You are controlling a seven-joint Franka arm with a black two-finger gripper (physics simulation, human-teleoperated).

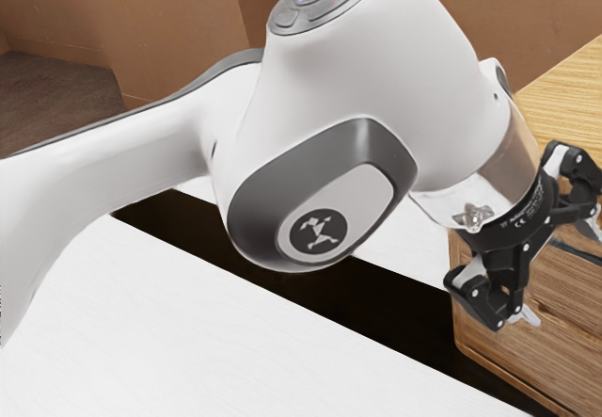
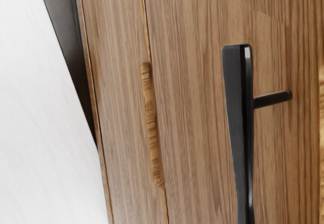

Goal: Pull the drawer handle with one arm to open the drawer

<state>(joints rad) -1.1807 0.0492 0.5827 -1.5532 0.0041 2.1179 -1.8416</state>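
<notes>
A wooden cabinet (image 1: 555,342) stands at the exterior view's right. Its drawer front (image 2: 197,107) carries a long black bar handle (image 2: 237,133) held off the wood by a short black post (image 2: 272,99). My black gripper (image 1: 562,276) hangs close in front of the cabinet's face, fingers pointing at the wood. The two grey fingertips (image 1: 531,319) stand far apart, so it is open with nothing gripped. In the wrist view the handle lies a little to one side of the hand's centre line.
A narrower wood panel with a raised wooden ridge (image 2: 152,133) lies beside the drawer front. The white table (image 1: 188,342) reaches up to the cabinet, with a dark gap (image 1: 376,295) behind it. My bulky white arm (image 1: 310,106) hides much of the scene.
</notes>
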